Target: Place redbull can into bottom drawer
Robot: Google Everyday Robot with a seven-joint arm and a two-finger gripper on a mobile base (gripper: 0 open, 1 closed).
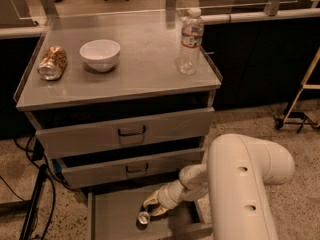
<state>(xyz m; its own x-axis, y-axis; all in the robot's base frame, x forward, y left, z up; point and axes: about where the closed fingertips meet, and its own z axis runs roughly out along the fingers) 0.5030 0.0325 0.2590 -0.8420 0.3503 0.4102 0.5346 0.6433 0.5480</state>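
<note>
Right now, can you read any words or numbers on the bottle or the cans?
Water bottle label: too blurred to read.
Orange can: print too blurred to read.
Redbull can, beside the tool over the bottom drawer: no words can be read.

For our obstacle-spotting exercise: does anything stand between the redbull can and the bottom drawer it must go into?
Nothing visible does. The redbull can is already down inside the open bottom drawer, right at the tip of the pincer, which reaches in from the right.
</note>
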